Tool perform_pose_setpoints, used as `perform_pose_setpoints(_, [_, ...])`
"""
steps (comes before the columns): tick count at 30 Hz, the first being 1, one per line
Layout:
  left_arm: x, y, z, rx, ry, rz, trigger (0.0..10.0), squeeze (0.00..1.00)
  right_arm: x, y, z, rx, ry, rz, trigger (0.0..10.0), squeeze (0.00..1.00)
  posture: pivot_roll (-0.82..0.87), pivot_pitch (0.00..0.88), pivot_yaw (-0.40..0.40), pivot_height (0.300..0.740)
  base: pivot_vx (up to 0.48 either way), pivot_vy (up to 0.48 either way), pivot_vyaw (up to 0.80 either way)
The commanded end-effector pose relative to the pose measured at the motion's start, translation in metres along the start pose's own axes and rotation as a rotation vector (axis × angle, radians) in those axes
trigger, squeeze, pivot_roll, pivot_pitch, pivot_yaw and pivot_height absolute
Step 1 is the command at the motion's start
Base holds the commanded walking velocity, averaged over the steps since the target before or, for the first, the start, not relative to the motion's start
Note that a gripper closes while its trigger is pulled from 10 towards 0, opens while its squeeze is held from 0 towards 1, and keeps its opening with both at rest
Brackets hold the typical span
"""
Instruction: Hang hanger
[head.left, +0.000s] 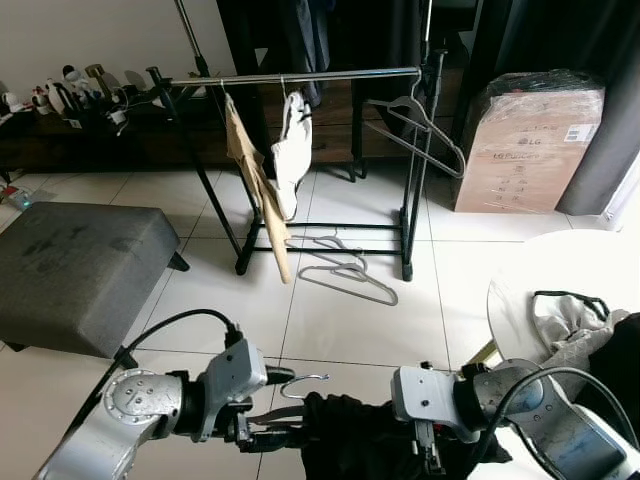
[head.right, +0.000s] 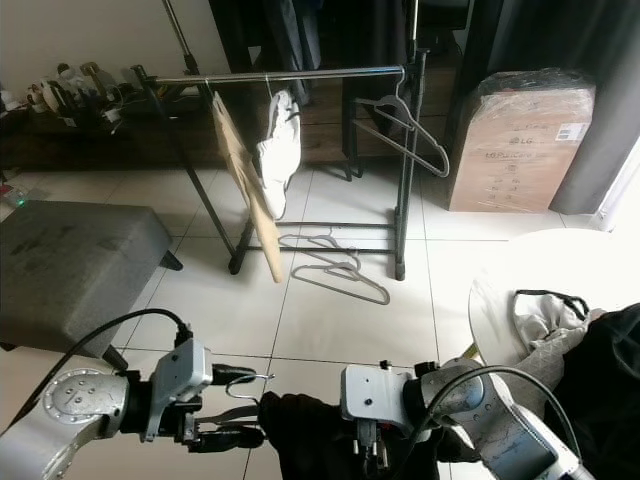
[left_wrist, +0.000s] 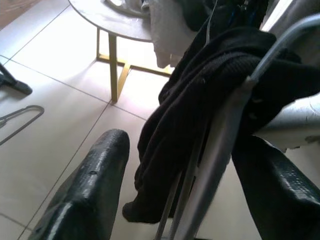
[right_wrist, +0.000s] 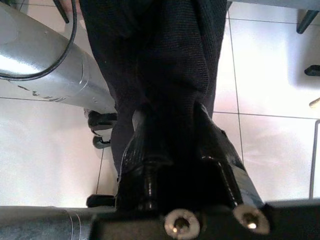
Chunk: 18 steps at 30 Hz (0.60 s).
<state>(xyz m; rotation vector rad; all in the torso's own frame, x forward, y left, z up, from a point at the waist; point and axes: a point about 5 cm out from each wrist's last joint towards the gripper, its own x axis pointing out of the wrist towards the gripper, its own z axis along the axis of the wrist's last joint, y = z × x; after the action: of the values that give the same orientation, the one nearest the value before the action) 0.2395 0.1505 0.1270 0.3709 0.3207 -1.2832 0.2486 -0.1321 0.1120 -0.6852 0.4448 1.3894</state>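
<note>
The robot stood on the white tiled floor (head.left: 330, 320) holding a grey wire hanger draped with a black knitted garment (head.left: 350, 440) low in front of its body, between both arms. The left gripper (head.left: 262, 432) had its two black fingers set wide either side of the hanger's wire by the neck, and contact could not be confirmed from the left wrist view. The right gripper (right_wrist: 175, 145) was clamped on a fold of the black cloth, fingers pinched close.

The black clothes rack's silver rail (head.left: 300, 76) lay straight ahead and well above the held hanger, well apart across the open floor. The rail ran side to side, and the hanger's hook (head.left: 305, 382) curved upward beside the left wrist, making the left arm the nearer one to guide it on.

On the rail hung a tan garment (head.left: 255, 180), a white garment (head.left: 291, 150) and an empty grey hanger (head.left: 425, 130); two more grey hangers (head.left: 345, 270) lay on the floor beneath.

One of the hanger's shoulders stuck out bare from the cloth, and the lower part of the garment was cut off by the frame edge.
</note>
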Motion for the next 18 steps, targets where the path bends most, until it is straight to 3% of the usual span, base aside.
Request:
perform_pose_setpoints(1, [0.0006,-0.001,-0.0009,0.01,0.011,-0.022,0.0,0.0,-0.0026,-0.002,0.0158,-0.046,-0.06,-0.002,0.0,0.0,-0.14,0.138,0.113,0.74,0.0,0.0,0.0])
perform_pose_setpoints(18, [-0.0024,-0.0056,-0.0081,0.001,0.072,-0.086,0.0,0.0,0.001,-0.0027,0.0136,-0.039,-0.049,0.014,0.0,0.0,-0.14,0.118,0.117,0.74,0.0,0.0,0.0])
